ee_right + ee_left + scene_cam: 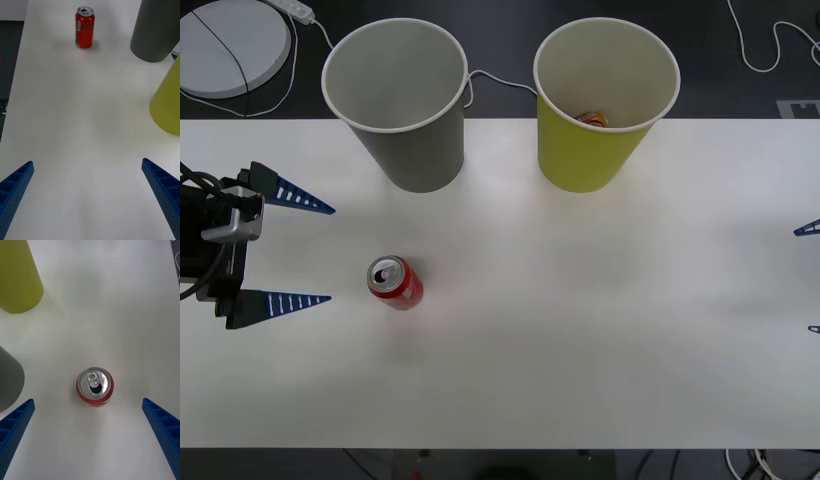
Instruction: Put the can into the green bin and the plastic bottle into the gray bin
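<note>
Glossy metal can [395,282], matt table [600,320].

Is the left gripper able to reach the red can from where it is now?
Probably yes. The left gripper is open beside the upright can, with bare table between them. The gray bin stands farther back, out of the way.

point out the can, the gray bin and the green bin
can [394,281], front view, on its red side
gray bin [418,150], front view, outer wall
green bin [585,155], front view, outer wall
</note>
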Tool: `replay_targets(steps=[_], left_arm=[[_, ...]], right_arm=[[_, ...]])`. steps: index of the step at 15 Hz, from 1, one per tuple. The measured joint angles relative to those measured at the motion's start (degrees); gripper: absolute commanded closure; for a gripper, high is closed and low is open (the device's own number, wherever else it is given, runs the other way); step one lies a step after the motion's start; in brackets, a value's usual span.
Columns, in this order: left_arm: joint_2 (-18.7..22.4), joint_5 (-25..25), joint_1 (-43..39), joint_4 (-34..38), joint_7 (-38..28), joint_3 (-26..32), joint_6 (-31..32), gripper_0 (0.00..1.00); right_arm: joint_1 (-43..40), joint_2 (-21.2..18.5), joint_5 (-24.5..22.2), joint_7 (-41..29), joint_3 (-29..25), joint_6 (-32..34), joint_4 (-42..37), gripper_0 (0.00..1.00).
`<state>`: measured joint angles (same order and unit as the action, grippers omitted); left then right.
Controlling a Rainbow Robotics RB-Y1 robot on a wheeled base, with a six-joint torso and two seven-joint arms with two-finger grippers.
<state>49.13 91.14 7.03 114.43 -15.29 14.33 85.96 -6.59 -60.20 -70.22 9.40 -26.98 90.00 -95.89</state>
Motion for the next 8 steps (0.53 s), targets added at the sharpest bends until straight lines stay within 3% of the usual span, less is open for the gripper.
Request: replay_targets(steps=[8], left_arm=[[0.26, 0.84, 0.65, -0.78, -0.08, -1.30, 1.32, 0.00]], right_arm=[[0.00, 0.00, 0.00, 0.00, 0.00, 0.00, 0.00, 0.00]])
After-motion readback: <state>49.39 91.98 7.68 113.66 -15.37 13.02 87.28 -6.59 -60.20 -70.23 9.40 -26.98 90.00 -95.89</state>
